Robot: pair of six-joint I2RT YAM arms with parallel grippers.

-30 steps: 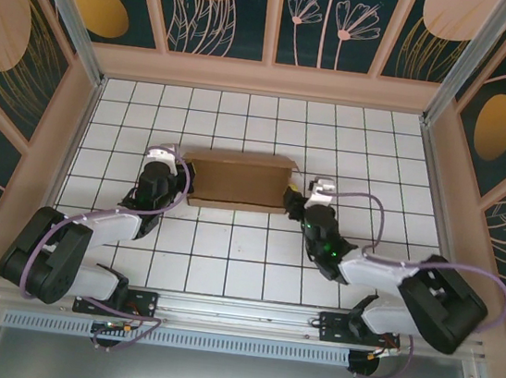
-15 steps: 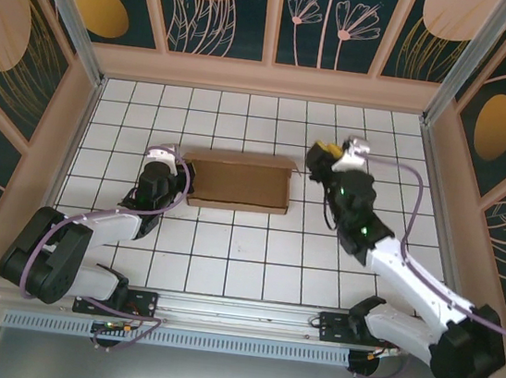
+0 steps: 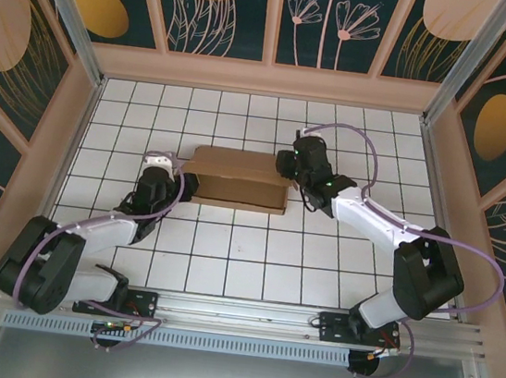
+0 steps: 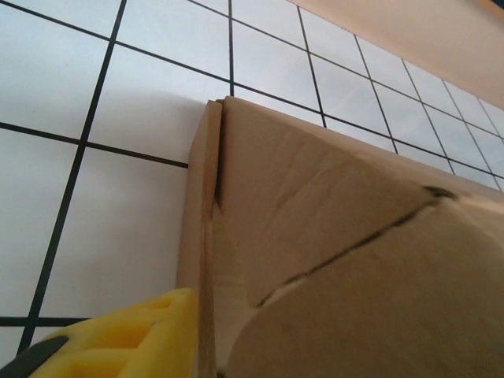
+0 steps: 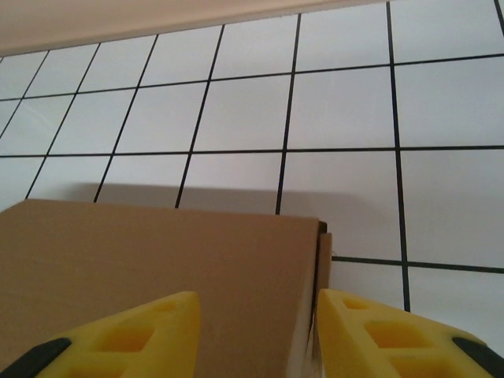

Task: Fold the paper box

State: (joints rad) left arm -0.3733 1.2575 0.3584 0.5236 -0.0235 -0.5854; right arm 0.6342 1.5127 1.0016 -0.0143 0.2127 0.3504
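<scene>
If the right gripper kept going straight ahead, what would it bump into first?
Probably the paper box. In the right wrist view, the cardboard sits between and just ahead of the right gripper, whose fingers are open. Depth is hard to judge there.

The paper box is plain matt brown cardboard, smooth on its faces apart from creases and a cut slit, with rougher layered edges. The table is smooth and white, ruled with thin black lines, and a bare metal rail runs along its near edge. The fingers of the right gripper are matt yellow moulded plastic, and the arm casings are glossy black and white plastic.
</scene>
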